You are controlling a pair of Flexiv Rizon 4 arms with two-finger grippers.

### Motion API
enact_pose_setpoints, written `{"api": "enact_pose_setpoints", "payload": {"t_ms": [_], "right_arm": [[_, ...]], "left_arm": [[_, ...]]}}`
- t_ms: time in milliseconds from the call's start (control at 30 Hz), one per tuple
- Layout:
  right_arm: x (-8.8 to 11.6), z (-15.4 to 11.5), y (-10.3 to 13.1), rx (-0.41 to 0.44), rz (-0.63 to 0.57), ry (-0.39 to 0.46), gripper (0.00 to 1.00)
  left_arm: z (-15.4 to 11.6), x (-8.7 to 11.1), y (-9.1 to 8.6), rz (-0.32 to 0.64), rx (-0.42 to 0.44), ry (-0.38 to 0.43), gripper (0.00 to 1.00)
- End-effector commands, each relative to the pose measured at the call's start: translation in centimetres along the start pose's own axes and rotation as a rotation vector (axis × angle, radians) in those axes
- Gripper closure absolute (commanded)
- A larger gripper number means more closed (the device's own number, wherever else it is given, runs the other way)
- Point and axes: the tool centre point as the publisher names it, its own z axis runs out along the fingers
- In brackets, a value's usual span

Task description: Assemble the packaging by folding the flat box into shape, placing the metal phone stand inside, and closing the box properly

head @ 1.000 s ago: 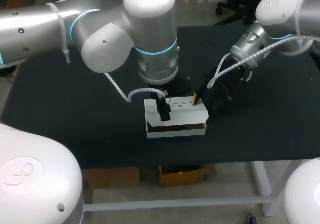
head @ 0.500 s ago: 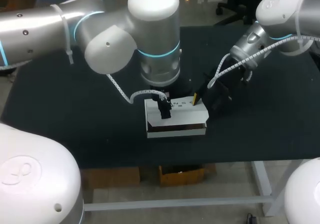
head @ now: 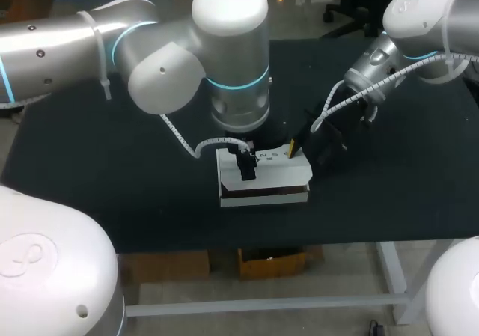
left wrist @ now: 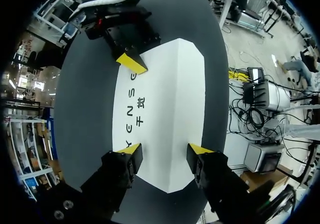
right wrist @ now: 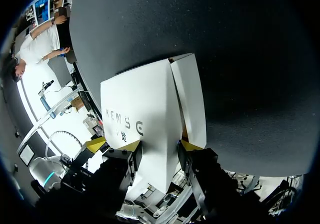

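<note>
A white box (head: 263,177) is seen lying on the black table (head: 374,194) at the centre of the frame. The left gripper (left wrist: 165,151) is held above its left end, fingers (left wrist: 204,159) spread wide, nothing grasped. The right gripper (right wrist: 159,145) is placed at its right end, fingers (right wrist: 197,161) parted, nothing clamped, with the box's top panel showing between them.

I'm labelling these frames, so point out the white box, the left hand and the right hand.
white box (head: 277,171): head view, on its top face.
left hand (left wrist: 165,150): left wrist view, midway between its yellow tips.
right hand (right wrist: 159,145): right wrist view, midway between its yellow tips.
</note>
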Motion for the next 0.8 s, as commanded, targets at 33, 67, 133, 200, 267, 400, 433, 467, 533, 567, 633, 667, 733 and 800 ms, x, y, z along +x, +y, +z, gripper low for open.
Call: {"api": "enact_pose_setpoints", "payload": {"t_ms": [33,67,133,200,267,400,433,467,533,567,633,667,733,800], "right_arm": [[-0.03,-0.03,0.16,0.004,0.000,0.002,0.56],[-0.03,-0.03,0.16,0.004,0.000,0.002,0.56],[-0.03,-0.03,0.16,0.004,0.000,0.002,0.56],[-0.03,-0.03,0.17,0.004,0.000,0.003,0.56],[-0.05,0.00,0.20,0.005,0.001,0.003,0.56],[-0.02,0.03,0.23,0.006,0.000,0.003,0.56],[-0.01,0.03,0.24,0.007,0.000,0.003,0.56],[-0.01,0.03,0.24,0.007,0.000,0.003,0.56],[0.00,0.04,0.24,0.006,-0.001,0.003,0.56],[0.01,0.04,0.23,0.006,-0.001,0.003,0.56],[0.01,0.04,0.23,0.006,0.000,0.003,0.56],[0.00,0.04,0.23,0.006,0.000,0.003,0.56],[0.01,0.04,0.23,0.007,-0.001,0.003,0.56],[0.02,0.06,0.23,0.008,-0.002,0.003,0.56]], "left_arm": [[0.20,-0.01,-0.27,-0.002,-0.004,0.003,0.41],[0.24,0.02,-0.23,0.000,0.006,0.015,0.42],[0.21,0.07,-0.07,-0.002,0.014,0.018,0.42],[0.14,0.18,0.10,-0.005,0.020,0.022,0.41],[0.07,0.36,0.15,-0.005,0.022,0.023,0.40],[0.10,0.63,0.03,-0.001,0.019,0.025,0.40],[0.11,0.65,0.03,-0.001,0.020,0.025,0.40],[0.13,0.68,0.02,-0.001,0.020,0.027,0.40],[0.16,0.73,0.01,-0.003,0.020,0.027,0.39],[0.17,0.83,0.01,-0.003,0.020,0.027,0.37],[0.20,0.92,-0.04,-0.005,0.018,0.022,0.33],[0.30,0.93,-0.10,-0.005,0.017,0.019,0.31],[0.56,0.84,-0.20,-0.009,0.012,0.013,0.31],[0.79,0.63,-0.19,-0.020,0.005,0.007,0.30]]}}
